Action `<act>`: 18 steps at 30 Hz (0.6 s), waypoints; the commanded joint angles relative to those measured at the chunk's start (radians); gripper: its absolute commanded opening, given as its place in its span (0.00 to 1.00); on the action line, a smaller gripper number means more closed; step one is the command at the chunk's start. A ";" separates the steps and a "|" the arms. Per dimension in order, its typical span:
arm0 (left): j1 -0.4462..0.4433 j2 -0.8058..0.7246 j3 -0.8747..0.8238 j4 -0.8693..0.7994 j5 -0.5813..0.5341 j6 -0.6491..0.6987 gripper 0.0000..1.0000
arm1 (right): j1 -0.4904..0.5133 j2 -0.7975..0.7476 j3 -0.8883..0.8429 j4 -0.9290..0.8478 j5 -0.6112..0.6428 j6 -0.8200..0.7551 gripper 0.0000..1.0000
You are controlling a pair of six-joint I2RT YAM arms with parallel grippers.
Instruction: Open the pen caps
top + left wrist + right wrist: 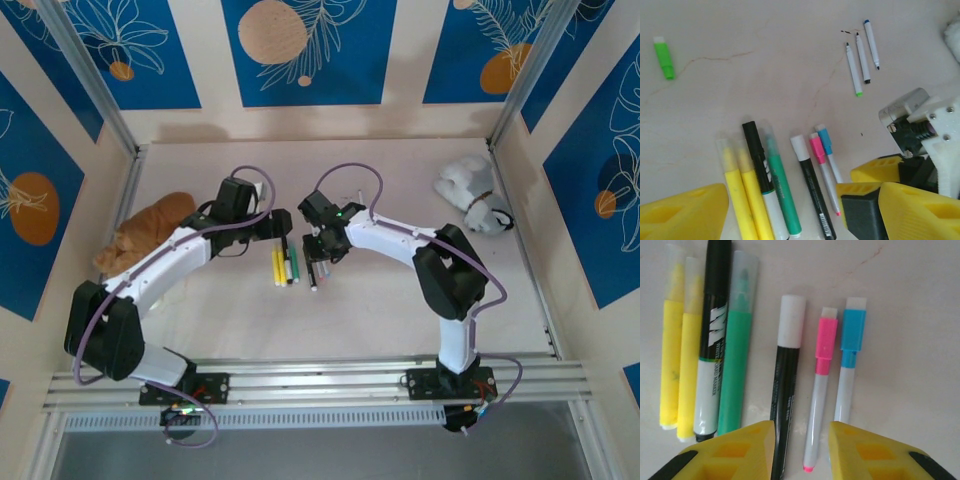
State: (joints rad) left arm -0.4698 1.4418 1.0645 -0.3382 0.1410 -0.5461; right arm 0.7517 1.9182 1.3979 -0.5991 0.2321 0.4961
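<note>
A row of pens (285, 266) lies on the table between the two arms. In the right wrist view the row reads: two yellow highlighters (677, 347), a black marker (712, 340), a green highlighter (735, 347), a black pen with a white cap (791, 321), a thin pen with a pink cap (826, 344) and another with a blue cap (853, 331). My right gripper (801, 429) stands open low over the black and pink pens' tail ends, gripping neither. My left gripper (800, 200) is open wide above the same row. A loose green cap (664, 60) lies far left.
Three thin uncapped pens (860, 56) lie apart at the far side. An orange plush cat (148, 232) rests against the left wall and a white plush toy (472, 193) at the back right. Right gripper's yellow fingers (875, 172) sit close beside my left one.
</note>
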 commanded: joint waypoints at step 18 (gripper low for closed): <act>-0.020 0.094 0.004 0.080 0.068 -0.051 0.76 | -0.035 0.036 -0.076 0.042 0.017 0.043 0.30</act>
State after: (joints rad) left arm -0.4805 1.5238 1.0645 -0.2752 0.1844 -0.5793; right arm 0.7265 1.9713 1.3445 -0.5598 0.2398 0.5175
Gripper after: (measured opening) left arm 0.760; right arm 0.304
